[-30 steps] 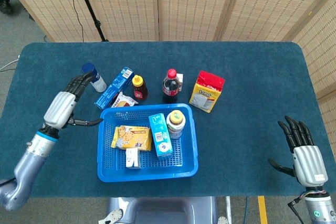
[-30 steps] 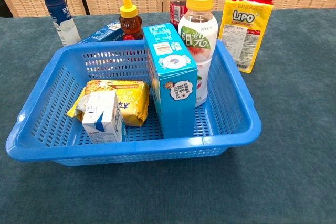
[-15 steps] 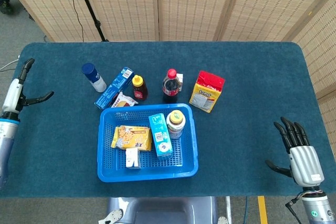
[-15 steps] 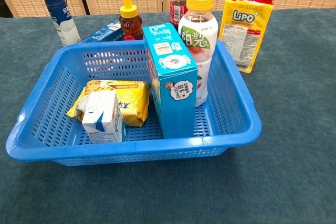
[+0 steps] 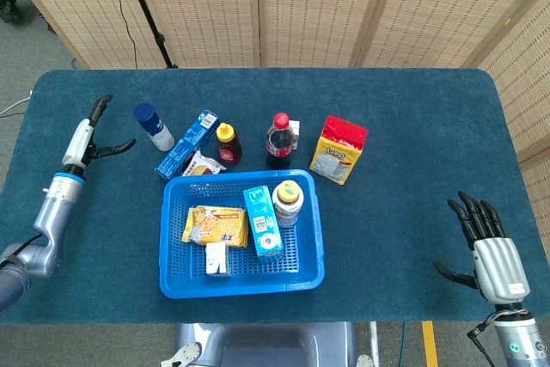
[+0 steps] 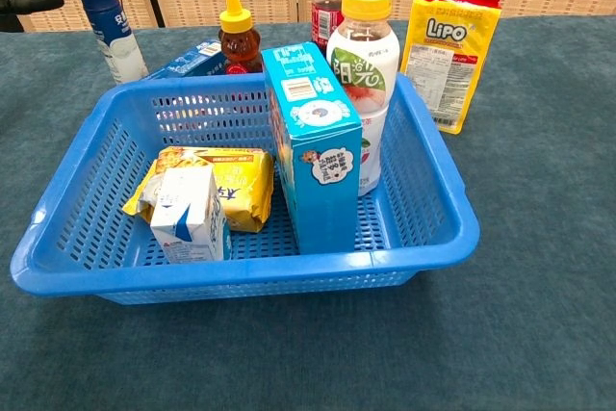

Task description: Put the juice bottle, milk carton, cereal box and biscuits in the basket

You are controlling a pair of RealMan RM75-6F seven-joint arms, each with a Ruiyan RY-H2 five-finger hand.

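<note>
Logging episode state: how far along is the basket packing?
Looks done: the juice bottle, cereal box, biscuits and milk carton all sit inside the blue basket. Nothing in hand: the left hand and right hand are both empty, fingers apart, clear of the basket. Nothing appears left to pack; the items behind the basket are not on the list.

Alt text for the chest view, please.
A blue basket on a teal table holds an upright blue cereal box, a yellow-capped juice bottle, a small milk carton and a yellow biscuit pack. Other groceries stand behind it.
</note>
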